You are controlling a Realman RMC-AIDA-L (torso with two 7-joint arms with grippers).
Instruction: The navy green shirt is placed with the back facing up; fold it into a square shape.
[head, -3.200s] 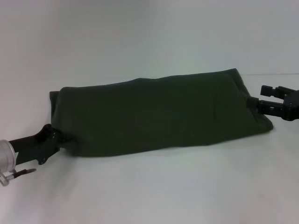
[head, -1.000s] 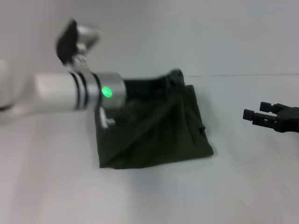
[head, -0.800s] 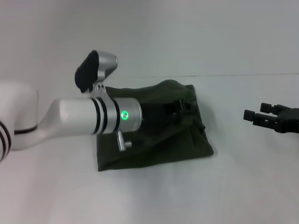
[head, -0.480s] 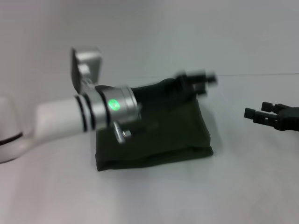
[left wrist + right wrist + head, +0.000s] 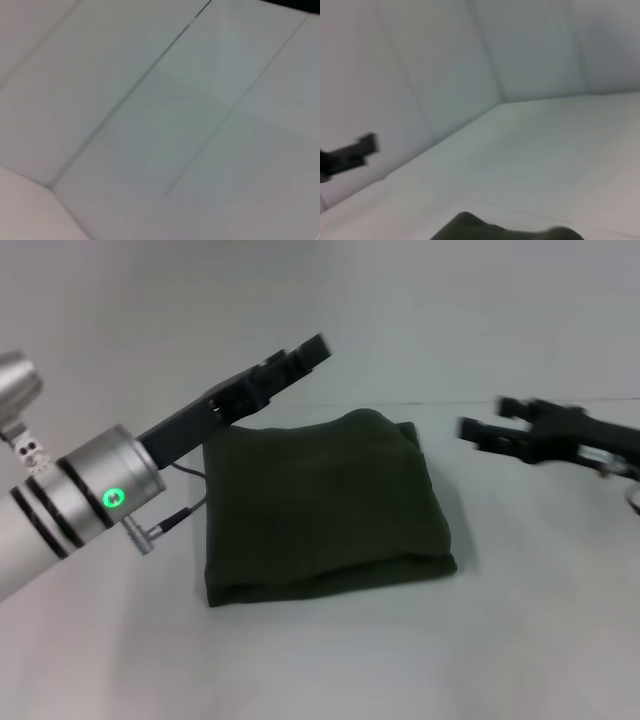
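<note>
The dark olive-green cotton shirt (image 5: 325, 505) is found lying on the white table (image 5: 330, 660) as a compact, near-square bundle, plain side up, with a rounded fold along its near edge and a slight hump at its far right corner; the folding is judged to be not yet complete. The black left gripper (image 5: 300, 355) is held raised above the table beyond the bundle's far left corner, clear of the cloth and holding nothing; its fingers appear spread. The black right gripper (image 5: 490, 425) is held above the table well to the right of the shirt, fingers spread, empty. Neither is in contact with the fabric. In the right wrist view a dark corner of the shirt (image 5: 495, 230) is visible. Nothing else is seen on the table, and no obstruction is noted.
</note>
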